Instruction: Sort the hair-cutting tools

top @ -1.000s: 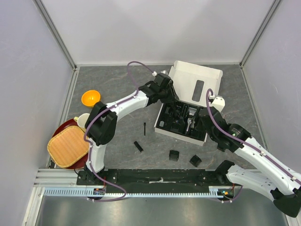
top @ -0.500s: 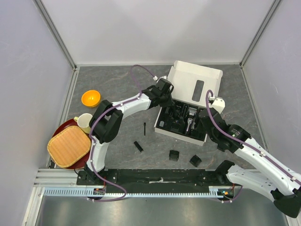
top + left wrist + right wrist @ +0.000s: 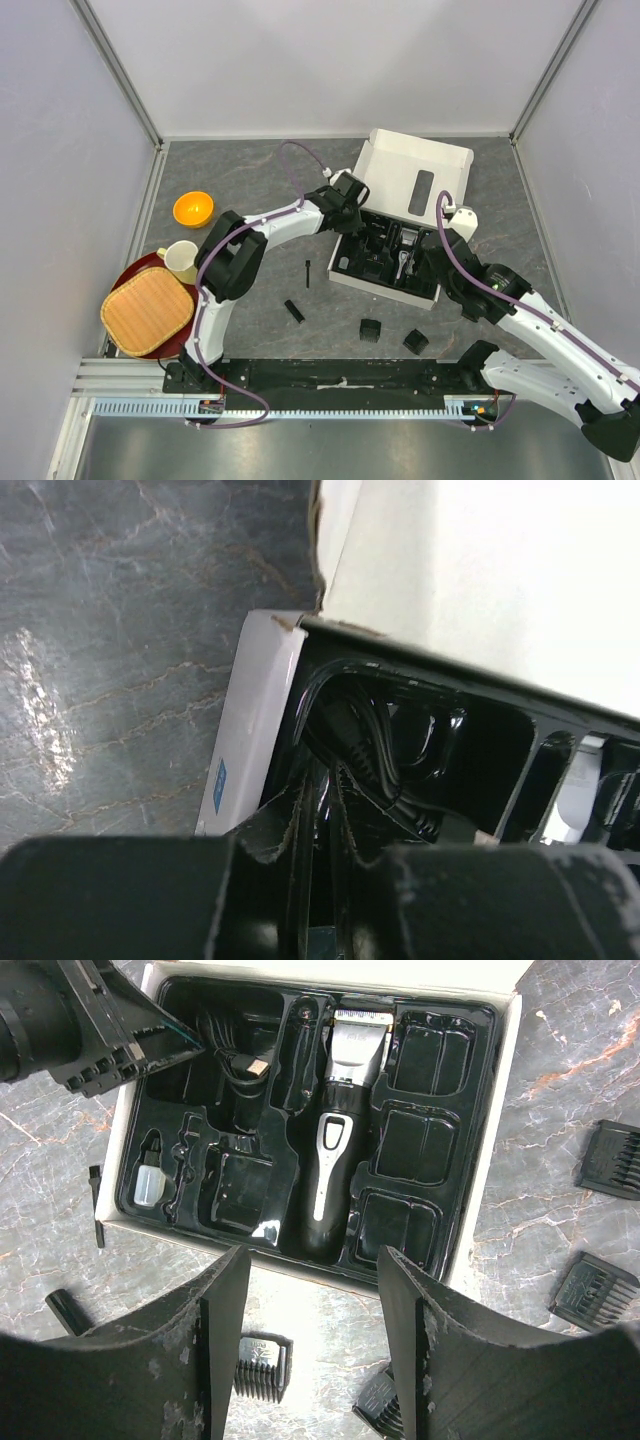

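just beyond left pincer (image 3: 318, 815), black cable (image 3: 375, 765) coiled in tray (image 3: 541, 770) corner compartment.

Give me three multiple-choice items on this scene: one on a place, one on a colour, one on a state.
1. Where does the clipper lie?
A on the table; B in the tray; C in the cup.
2. What colour is the bowl?
A orange; B green; C white.
3. How is the right end effector?
A shut on something; B shut, empty; C open, empty.

Key: 1 B, it fills the tray's middle slot. 2 A, it shows orange in the top view. 3 C, its fingers stand apart with nothing between them.
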